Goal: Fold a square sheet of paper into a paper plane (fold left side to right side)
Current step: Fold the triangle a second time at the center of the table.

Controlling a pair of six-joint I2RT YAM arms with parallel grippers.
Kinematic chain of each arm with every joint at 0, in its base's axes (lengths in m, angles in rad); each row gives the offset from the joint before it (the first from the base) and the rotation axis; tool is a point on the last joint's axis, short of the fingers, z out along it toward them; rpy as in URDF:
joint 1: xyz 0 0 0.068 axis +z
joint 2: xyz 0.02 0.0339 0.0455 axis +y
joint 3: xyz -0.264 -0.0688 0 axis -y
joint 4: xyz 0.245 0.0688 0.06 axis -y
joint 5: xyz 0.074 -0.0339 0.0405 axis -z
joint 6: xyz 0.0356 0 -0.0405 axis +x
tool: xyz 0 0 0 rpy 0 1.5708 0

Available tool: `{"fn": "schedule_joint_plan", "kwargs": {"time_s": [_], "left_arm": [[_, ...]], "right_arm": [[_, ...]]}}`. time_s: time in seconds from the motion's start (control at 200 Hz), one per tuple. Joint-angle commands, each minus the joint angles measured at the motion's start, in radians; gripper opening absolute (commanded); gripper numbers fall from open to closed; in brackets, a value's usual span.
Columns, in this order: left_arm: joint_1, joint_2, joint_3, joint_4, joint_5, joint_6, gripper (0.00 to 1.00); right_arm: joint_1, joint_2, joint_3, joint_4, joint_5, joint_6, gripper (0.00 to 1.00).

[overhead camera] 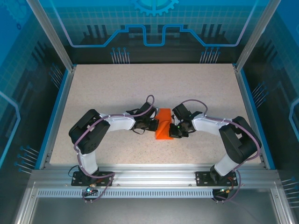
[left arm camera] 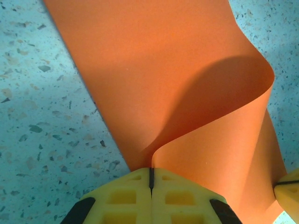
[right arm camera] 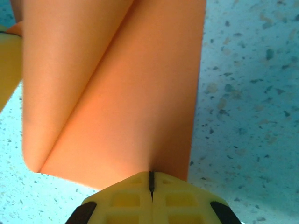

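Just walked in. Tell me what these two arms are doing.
Both arms meet at mid-table on one orange square sheet of paper. The left gripper and the right gripper are each shut on an edge of it. The sheet is bent over itself in a loose curl, not creased flat; no plane shape yet.

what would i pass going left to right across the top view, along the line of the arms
left arm → left gripper, jaws shut on the paper → square sheet of paper, partly folded over → right gripper, jaws shut on it → right arm
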Motion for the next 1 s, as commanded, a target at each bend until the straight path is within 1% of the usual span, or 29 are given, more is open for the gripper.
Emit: {"fn": "schedule_joint_plan", "kwargs": {"time_s": [0.0, 0.155, 0.33, 0.54, 0.78, 0.995], "left_arm": [[0.006, 0.032, -0.003, -0.053, 0.018, 0.028, 0.0], [0.006, 0.032, -0.003, -0.054, 0.018, 0.028, 0.0], [0.001, 0.033, 0.0, -0.057, 0.017, 0.031, 0.0], [0.0, 0.033, 0.003, -0.061, 0.014, 0.033, 0.0], [-0.007, 0.038, 0.013, -0.07, 0.011, 0.037, 0.0], [-0.009, 0.04, 0.018, -0.079, 0.007, 0.039, 0.0]], "right_arm": [[-0.033, -0.069, -0.017, 0.056, -0.073, 0.001, 0.0], [-0.078, -0.098, -0.047, 0.2, -0.17, 0.059, 0.0], [-0.083, -0.042, -0.02, 0.328, -0.227, 0.115, 0.0], [-0.063, 0.043, 0.05, 0.325, -0.222, 0.11, 0.0], [-0.051, 0.104, 0.063, 0.337, -0.22, 0.106, 0.0], [-0.047, 0.132, 0.072, 0.297, -0.198, 0.079, 0.0]]}}
